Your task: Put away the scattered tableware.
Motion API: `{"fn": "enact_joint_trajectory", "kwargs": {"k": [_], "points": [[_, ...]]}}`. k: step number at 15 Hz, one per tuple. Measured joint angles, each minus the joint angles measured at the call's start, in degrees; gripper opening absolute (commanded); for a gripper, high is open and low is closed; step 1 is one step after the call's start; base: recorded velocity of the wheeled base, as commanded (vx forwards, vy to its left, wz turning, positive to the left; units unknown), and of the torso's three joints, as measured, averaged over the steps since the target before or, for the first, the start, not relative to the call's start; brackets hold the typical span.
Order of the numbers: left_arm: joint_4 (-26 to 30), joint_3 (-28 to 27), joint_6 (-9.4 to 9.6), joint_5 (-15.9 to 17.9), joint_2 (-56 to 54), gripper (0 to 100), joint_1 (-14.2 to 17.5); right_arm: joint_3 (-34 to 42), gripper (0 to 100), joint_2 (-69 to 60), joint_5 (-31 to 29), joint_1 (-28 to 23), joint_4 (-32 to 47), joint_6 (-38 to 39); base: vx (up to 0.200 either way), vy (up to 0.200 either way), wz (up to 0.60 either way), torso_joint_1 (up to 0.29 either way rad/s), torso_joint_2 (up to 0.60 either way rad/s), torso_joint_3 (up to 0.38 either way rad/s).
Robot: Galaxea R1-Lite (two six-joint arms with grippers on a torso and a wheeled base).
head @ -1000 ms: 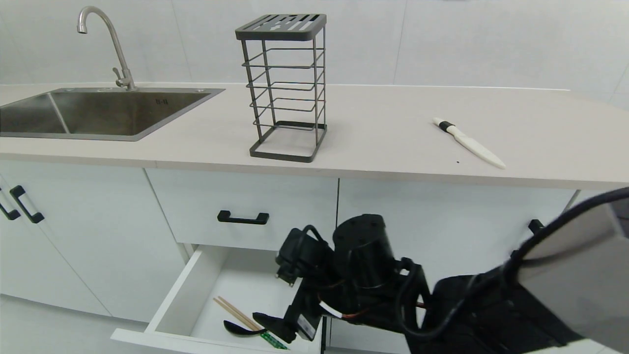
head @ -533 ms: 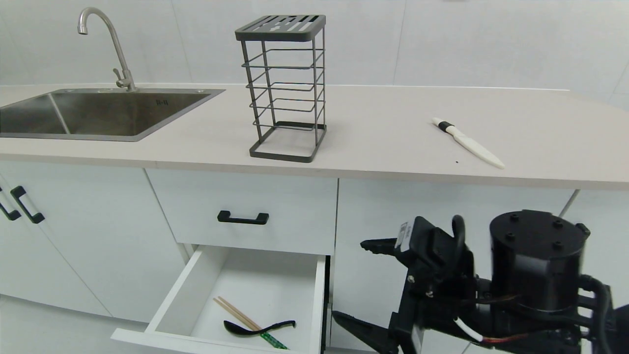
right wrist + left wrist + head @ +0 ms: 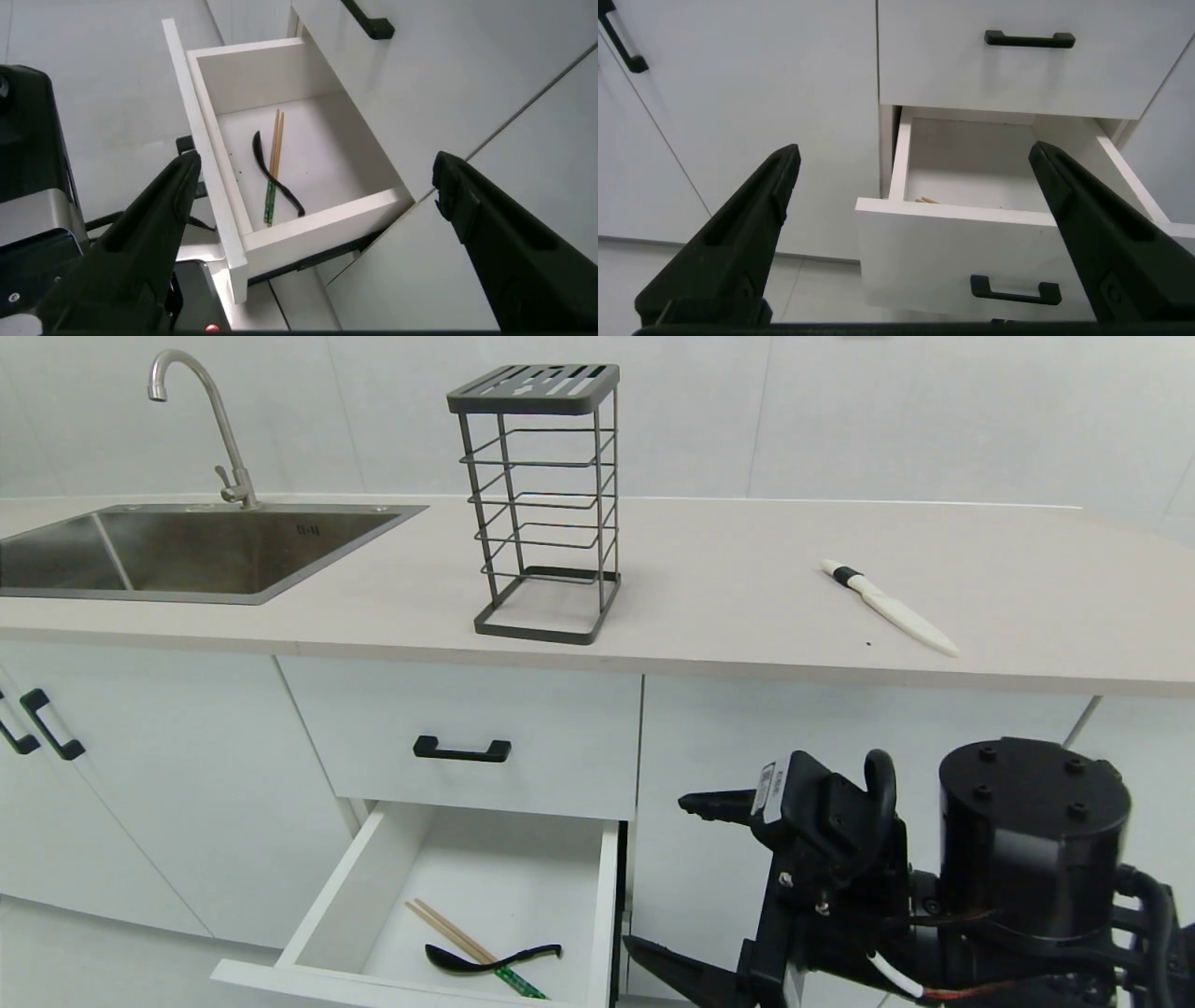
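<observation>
Left gripper (image 3: 913,154) and right gripper (image 3: 658,874) both spread wide and empty by the open drawer (image 3: 327,896).
The right wrist view looks down on the black spoon (image 3: 271,173) and chopsticks (image 3: 277,140) lying in the drawer. The head view takes in a white, black-banded knife (image 3: 896,611), well above the right gripper, flat on the counter (image 3: 747,579) right of the wire rack (image 3: 532,387).

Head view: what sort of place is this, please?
Most likely a kitchen: a steel sink with a faucet is set in the countertop, white cabinets stand below, and the open drawer holds chopsticks and a black spoon.
</observation>
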State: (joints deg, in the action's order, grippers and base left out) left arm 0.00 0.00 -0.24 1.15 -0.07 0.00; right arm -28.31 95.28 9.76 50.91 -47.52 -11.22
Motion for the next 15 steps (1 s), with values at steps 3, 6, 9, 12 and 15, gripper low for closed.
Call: {"fn": "enact_joint_trajectory", "kwargs": {"k": [3,6,9,12,15], "points": [[0.00,0.00,-0.05,0.00,0.00,100,0.00,1.07,100,-1.90,-0.05,0.05,0.01,0.00,0.000,0.000,0.00,0.000,0.00,0.000],[0.00,0.00,-0.07,-0.02,0.00,100,0.00,4.88,100,-6.31,-0.33,-0.02,0.17,0.00,0.000,0.000,0.00,0.000,0.00,0.000],[0.00,0.00,-0.02,-0.02,0.00,100,0.00,8.08,100,-13.62,-0.46,-1.35,0.30,0.46,0.000,0.000,0.00,0.000,0.00,0.000],[0.00,0.00,-0.02,-0.02,0.00,100,0.00,15.36,100,-24.67,-0.51,-4.58,2.04,1.10,0.000,0.000,0.00,0.000,0.00,0.000],[0.00,0.00,-0.11,0.05,0.00,100,0.00,22.27,100,-41.48,-2.40,-9.46,9.31,1.74,0.000,0.000,0.00,0.000,0.00,0.000]]}}
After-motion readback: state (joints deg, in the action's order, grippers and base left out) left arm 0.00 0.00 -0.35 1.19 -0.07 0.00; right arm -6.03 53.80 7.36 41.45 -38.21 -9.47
